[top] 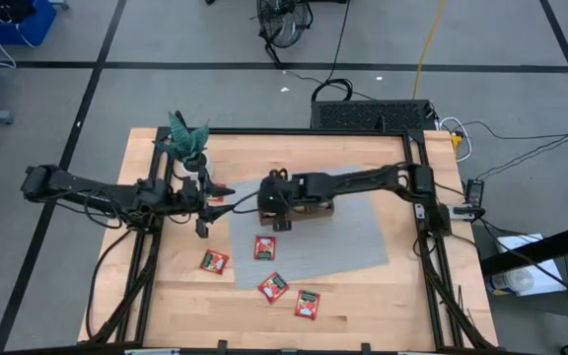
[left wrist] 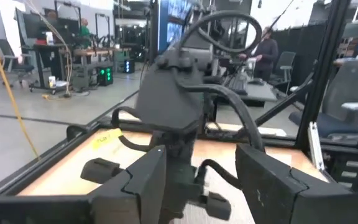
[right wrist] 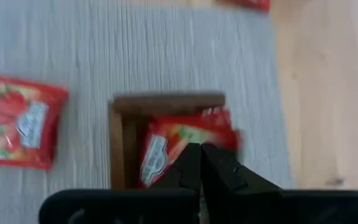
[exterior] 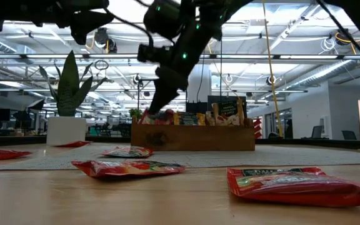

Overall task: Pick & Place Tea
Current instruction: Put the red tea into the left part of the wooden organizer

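A brown wooden tray (top: 316, 209) (exterior: 192, 137) stands on a grey mat (top: 353, 242) mid-table, with tea sachets upright in it. My right gripper (right wrist: 200, 152) (top: 279, 219) (exterior: 154, 107) is shut and slants down over the tray's left end, above a red tea sachet (right wrist: 166, 140) in the end compartment. Several red tea sachets lie flat: one on the mat (top: 264, 248), others on the wood (top: 214, 261) (top: 273, 287) (top: 307, 304). My left gripper (left wrist: 201, 186) (top: 209, 207) hangs open and level left of the tray, holding nothing. My right gripper's shut fingertips (right wrist: 191, 158) stand over the red sachet's upper edge (right wrist: 188, 134) in the tray's end compartment, slanting down from the table's right. Whether they touch the sachet I cannot tell; the fingers themselves cover that spot.
A potted plant (top: 193, 156) (exterior: 67, 128) stands at the far left of the table, close behind my left gripper. Another red sachet (top: 220, 194) lies beside that gripper. Black frame rails (top: 422, 187) border the table; the near right of the wood has free room.
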You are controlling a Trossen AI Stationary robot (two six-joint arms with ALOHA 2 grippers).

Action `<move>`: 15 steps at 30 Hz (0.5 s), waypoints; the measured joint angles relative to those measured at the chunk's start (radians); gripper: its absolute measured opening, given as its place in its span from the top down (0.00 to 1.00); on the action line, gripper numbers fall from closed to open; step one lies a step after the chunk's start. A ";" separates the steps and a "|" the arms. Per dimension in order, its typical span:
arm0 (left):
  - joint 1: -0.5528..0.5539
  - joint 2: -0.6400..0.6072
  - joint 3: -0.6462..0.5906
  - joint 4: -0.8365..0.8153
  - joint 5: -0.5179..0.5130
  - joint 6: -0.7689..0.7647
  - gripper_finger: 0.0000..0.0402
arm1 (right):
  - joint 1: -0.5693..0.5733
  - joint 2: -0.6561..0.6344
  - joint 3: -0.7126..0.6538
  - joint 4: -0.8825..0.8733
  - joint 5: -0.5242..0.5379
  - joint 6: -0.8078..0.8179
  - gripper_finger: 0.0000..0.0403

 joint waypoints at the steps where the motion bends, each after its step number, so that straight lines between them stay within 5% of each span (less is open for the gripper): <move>1: 0.000 0.000 0.000 -0.009 0.000 0.000 0.51 | -0.011 0.012 0.000 0.001 -0.002 0.001 1.00; 15: 0.000 0.000 0.000 -0.032 0.022 -0.004 0.51 | -0.009 0.031 0.000 0.017 -0.055 0.009 1.00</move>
